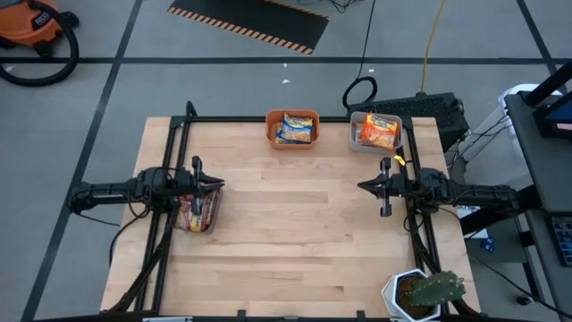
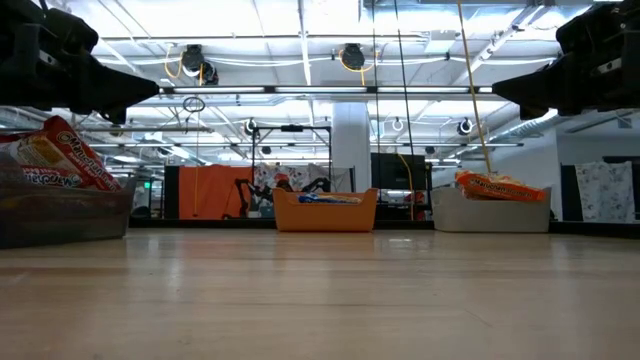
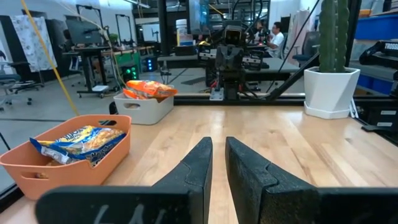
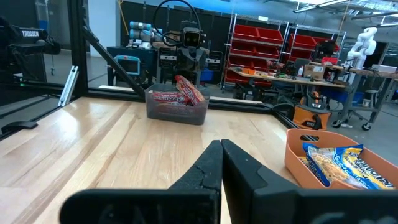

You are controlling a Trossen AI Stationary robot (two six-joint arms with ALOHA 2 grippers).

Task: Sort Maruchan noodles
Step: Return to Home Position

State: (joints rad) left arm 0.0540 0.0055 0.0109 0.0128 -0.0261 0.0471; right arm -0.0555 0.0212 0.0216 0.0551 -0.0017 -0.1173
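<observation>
Noodle packets lie in three bins. Yellow-blue packets fill the orange bin at the table's far edge, also in the left wrist view. Orange packets fill the grey bin. Red packets stand in the clear bin under my left arm, seen in the right wrist view. My left gripper is shut and empty above the clear bin, pointing right. My right gripper is shut and empty, pointing left, above bare table.
A potted cactus in a white pot stands at the table's near right corner. A black frame rail runs along the far edge. The wooden table top lies between the two arms.
</observation>
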